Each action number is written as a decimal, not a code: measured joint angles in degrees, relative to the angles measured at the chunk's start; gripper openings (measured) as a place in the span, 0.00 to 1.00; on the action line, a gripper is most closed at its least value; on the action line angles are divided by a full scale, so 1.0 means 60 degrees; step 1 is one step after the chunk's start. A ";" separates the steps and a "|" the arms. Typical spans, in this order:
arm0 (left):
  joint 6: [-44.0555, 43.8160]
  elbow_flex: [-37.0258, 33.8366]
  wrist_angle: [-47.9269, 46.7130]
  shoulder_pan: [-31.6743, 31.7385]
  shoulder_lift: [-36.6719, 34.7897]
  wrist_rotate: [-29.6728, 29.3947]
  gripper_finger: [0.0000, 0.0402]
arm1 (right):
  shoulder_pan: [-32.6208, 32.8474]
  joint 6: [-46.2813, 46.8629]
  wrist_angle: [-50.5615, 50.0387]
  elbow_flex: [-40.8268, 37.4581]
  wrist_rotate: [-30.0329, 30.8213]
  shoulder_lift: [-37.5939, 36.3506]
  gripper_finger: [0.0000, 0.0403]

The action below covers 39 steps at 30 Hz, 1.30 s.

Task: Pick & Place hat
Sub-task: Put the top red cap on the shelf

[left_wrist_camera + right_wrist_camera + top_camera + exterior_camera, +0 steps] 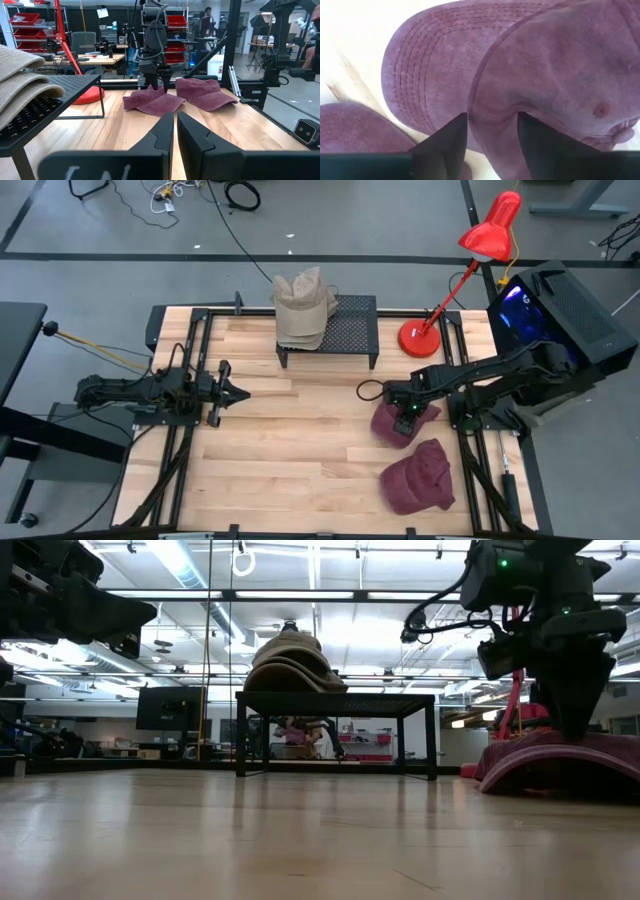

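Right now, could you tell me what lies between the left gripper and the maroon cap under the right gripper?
Only bare wooden tabletop lies between the left gripper and the maroon cap, as the high view shows.

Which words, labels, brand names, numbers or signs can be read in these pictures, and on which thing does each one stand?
No text can be read.
Pale blurred marks on the left claw's dark housing in its wrist view: too blurred to read.
The two maroon cloth caps, the beige stacked hats and the red desk lamp show no lettering.
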 joint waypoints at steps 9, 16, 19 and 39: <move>0.0000 0.0001 0.0001 0.0001 -0.0001 0.0000 0.07 | -0.0004 -0.0194 0.0007 -0.0002 0.0000 0.0000 0.14; 0.0000 -0.0001 0.0003 0.0000 -0.0001 0.0001 0.07 | -0.0004 -0.0224 -0.0010 0.0007 -0.0004 -0.0004 0.02; 0.0000 0.0000 0.0000 0.0000 -0.0001 0.0001 0.07 | -0.0004 -0.0278 -0.0219 0.0150 -0.0008 -0.0002 0.02; 0.0002 -0.0002 0.0001 0.0001 -0.0001 -0.0001 0.07 | 0.0021 -0.0784 -0.3437 0.3216 -0.0776 -0.0040 0.00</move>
